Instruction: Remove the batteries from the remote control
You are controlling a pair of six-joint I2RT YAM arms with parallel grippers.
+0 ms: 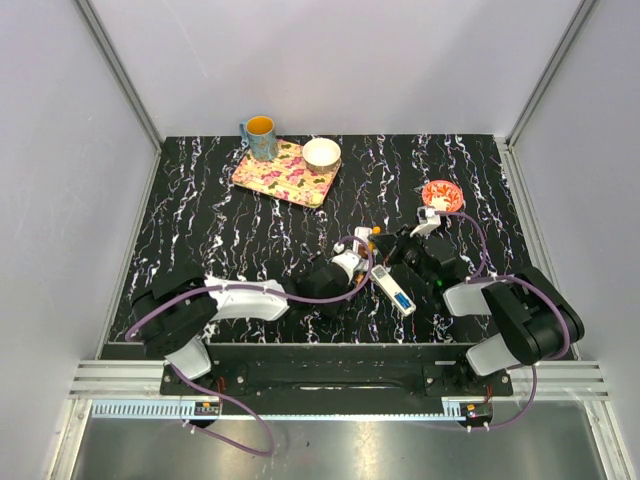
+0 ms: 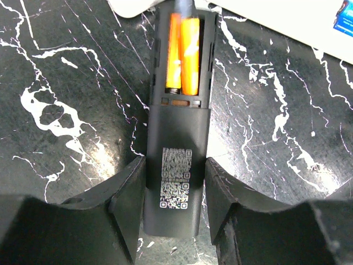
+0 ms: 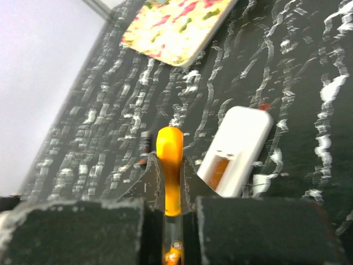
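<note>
Two orange batteries [image 2: 183, 52] lay side by side in the open bay of the black remote [image 2: 175, 165], flat on the table [image 2: 66, 110]. The left gripper [image 2: 175, 178] pinched the remote's lower end. The right gripper [image 3: 170, 172] was clamped on a slim orange piece [image 3: 169, 143], cell or tool unclear. Best to hold the remote steady and lift each cell gently.

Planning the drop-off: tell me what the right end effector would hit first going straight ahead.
Likely the table, past the orange battery the right end effector grips; the white remote sits just right of that line. Depth is unclear.
</note>
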